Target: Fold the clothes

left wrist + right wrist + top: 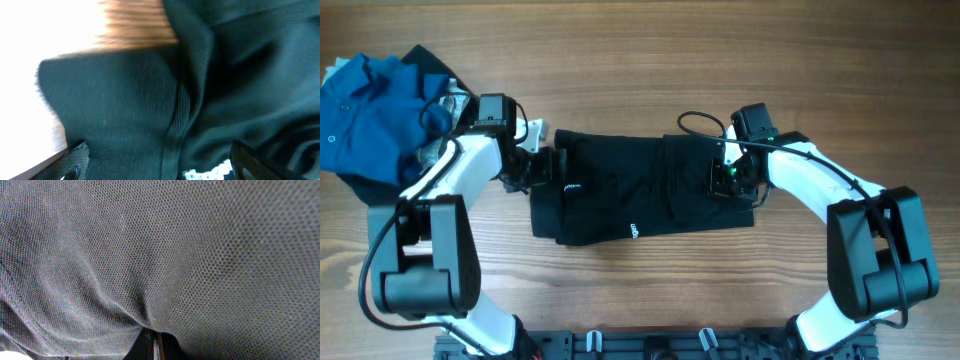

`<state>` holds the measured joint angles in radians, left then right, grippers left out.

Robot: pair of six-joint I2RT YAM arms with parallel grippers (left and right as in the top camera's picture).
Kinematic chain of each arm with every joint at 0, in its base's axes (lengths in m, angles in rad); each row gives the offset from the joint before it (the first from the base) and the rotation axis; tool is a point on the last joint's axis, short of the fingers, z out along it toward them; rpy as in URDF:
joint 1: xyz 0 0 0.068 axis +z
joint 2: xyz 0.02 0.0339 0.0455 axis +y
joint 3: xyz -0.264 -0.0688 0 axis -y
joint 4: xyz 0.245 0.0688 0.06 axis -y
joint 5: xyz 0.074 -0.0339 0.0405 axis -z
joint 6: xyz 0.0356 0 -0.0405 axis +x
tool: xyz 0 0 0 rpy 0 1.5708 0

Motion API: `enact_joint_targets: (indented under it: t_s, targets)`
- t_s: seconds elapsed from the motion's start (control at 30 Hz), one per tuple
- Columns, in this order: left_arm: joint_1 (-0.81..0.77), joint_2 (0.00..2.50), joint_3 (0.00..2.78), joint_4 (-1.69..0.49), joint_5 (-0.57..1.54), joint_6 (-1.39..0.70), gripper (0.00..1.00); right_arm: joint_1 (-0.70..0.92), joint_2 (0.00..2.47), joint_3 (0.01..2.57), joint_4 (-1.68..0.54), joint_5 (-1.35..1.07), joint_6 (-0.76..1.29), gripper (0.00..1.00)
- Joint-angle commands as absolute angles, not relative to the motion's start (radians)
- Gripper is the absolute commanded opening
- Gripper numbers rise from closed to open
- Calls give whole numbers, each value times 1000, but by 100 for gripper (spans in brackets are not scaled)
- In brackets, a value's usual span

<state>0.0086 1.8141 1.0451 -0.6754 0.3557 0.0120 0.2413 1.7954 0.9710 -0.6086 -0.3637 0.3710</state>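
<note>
Fabric of the black shirt (620, 195) lies as a wide, roughly rectangular folded band across the middle of the overhead frame, flat on the wooden bench (650, 60). An arm stands at each short end, which suits working both ends together. At the band's left edge the left arm (460, 165) holds the left jaws spread wide. In the left wrist view one finger (250, 157) shows at the lower right and the other at the lower left, with a flap and a ribbed seam lying loose between them, so nothing is gripped there. Towards the right end the right arm (810, 175) has the right jaws closed. The right wrist view is filled with mesh weave that puckers down to the tips, which I judge to be a pinch on the shirt. A bright blue shirt (365, 110) is heaped in the upper left corner, close behind the left arm but apart from the black one. It could catch that arm if it swings outward.
</note>
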Motion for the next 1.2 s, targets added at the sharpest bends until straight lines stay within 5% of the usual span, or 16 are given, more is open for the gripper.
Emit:
enact_joint_targets:
  t_s: [0.0,0.13,0.27,0.4,0.73,1.17]
  targets:
    - [-18,1936,1013,-667,498,124,85,249,1855,958,-590,-349,385,4]
    - [-51,1975,1013,-669,498,149,72,249,1855,958,-591,-349,385,4]
    - [-88,1979,1012,-671,497,154,46,249,1855,958,-590,-349,385,4]
    - [-91,1979,1013,-691,497,149,4,249,1855,958,-591,-349,385,4]
    - [-46,1797,1309,-1017,497,-7,4,244,1758,989,-718,-307,344,4]
    - [-346,1737,1390,-878,474,-286,4,150,1773,949,-729,-151,392,5]
